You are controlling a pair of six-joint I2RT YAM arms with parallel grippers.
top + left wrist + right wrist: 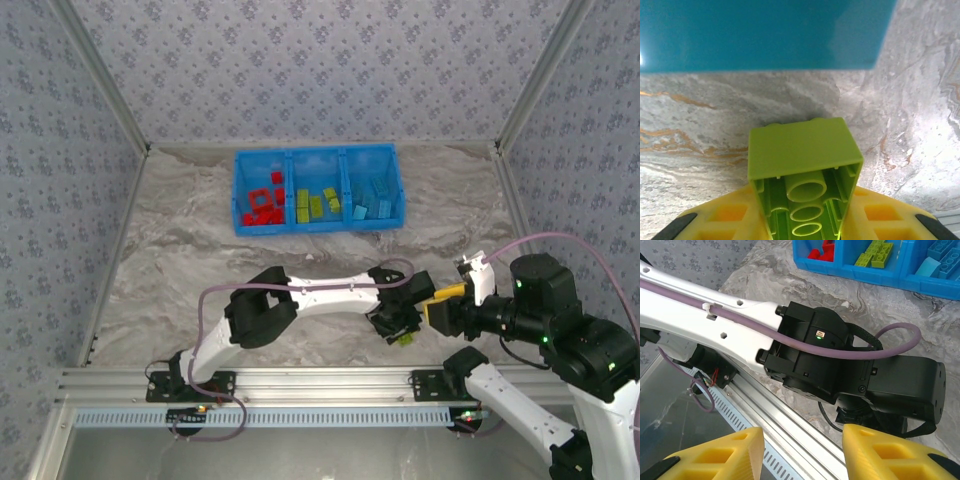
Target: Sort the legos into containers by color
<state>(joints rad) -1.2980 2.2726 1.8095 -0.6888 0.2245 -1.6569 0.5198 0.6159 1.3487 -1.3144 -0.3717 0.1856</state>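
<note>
L fingers (805, 205) clamped on lime brick (802, 150), low centre of L wrist frame, studs facing away, over marbled worktop (700, 115). R fingers (802, 440) apart, next to L arm (830, 350). Bin (318, 229) upper centre in top view: reds (265, 205) in left compartment, limes (316, 203) mid, blues (372, 200) right.

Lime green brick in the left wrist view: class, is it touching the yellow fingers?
Touching. The left wrist view shows the lime green brick wedged between both yellow fingers, its sides against them.
</note>
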